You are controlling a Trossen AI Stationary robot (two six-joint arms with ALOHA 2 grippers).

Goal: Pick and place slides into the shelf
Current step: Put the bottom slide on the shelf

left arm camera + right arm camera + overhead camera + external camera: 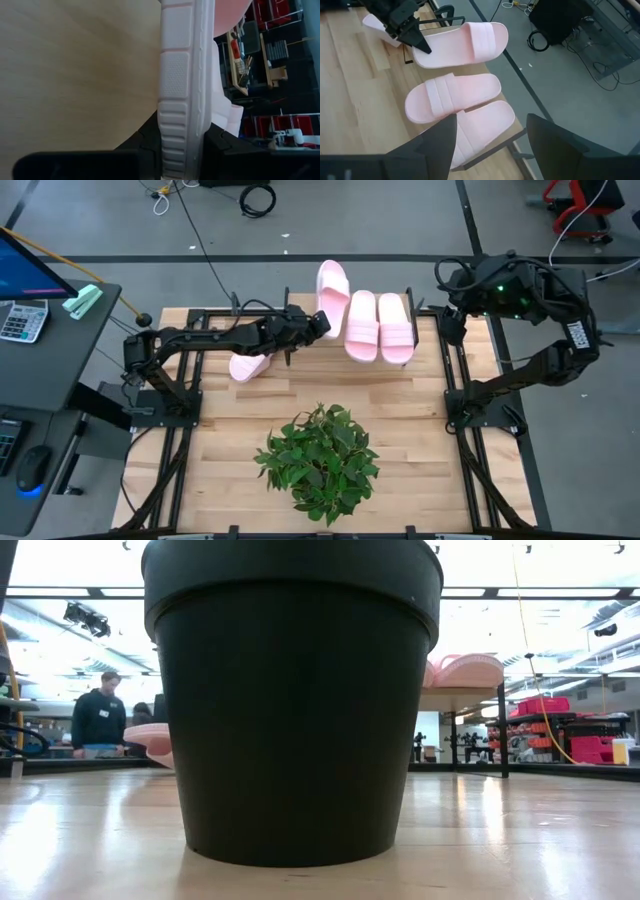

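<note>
Near edge of table (230, 480): potted leafy plant (320, 460); its black pot (292, 700) blocks most of the low view, hiding the shelf's middle.

Left side: fourth slide (248, 365) on the tabletop, partly under the left arm.

Far edge: shelf (455, 698), plank mostly covered. Two slides (380, 326) lie side by side on it; a third slide (332, 284), overhanging the far edge, is pinched at its sole rim by the left gripper (322, 323).

Far right corner: right gripper (490, 142), jaws wide, holding nothing, beside the shelf.

Background: a person (98, 718).
</note>
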